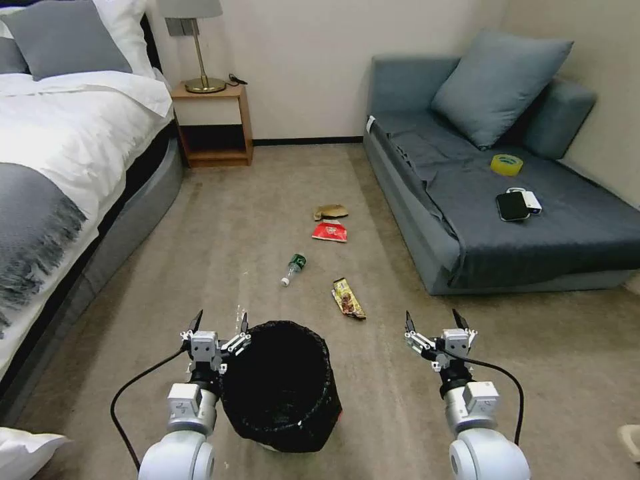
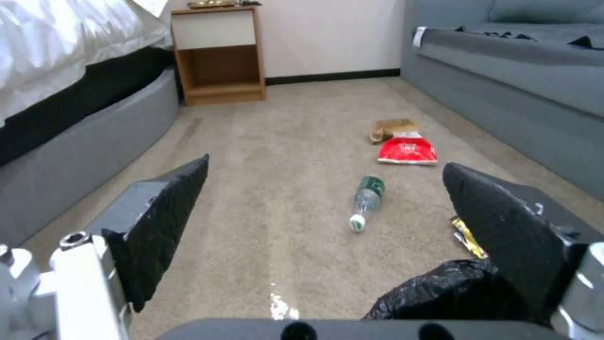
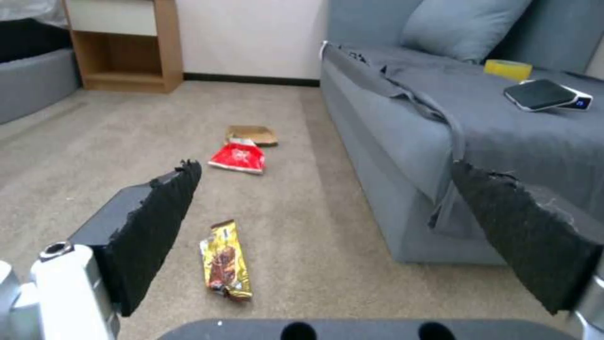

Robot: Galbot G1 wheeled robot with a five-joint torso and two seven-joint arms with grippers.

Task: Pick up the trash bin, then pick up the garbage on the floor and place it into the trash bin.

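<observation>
The trash bin [image 1: 280,387], lined with a crinkled black bag, stands on the carpet just in front of me. My left gripper [image 1: 219,321] is open at the bin's left rim, and the bag's edge [image 2: 440,293] lies below one finger [image 2: 503,226]. My right gripper [image 1: 435,321] hangs open to the right of the bin, holding nothing. Garbage lies ahead on the floor: a clear bottle [image 1: 293,268], a yellow-brown wrapper [image 1: 349,298], a red-and-white wrapper [image 1: 330,231] and a tan paper scrap [image 1: 331,212]. The yellow-brown wrapper [image 3: 226,259] lies ahead of the right gripper [image 3: 324,164].
A bed [image 1: 60,173] runs along the left and a grey sofa [image 1: 507,207] along the right. A yellow tape roll [image 1: 507,164] and a black phone with a white power bank [image 1: 517,204] lie on the sofa. A wooden nightstand [image 1: 213,127] stands at the far wall.
</observation>
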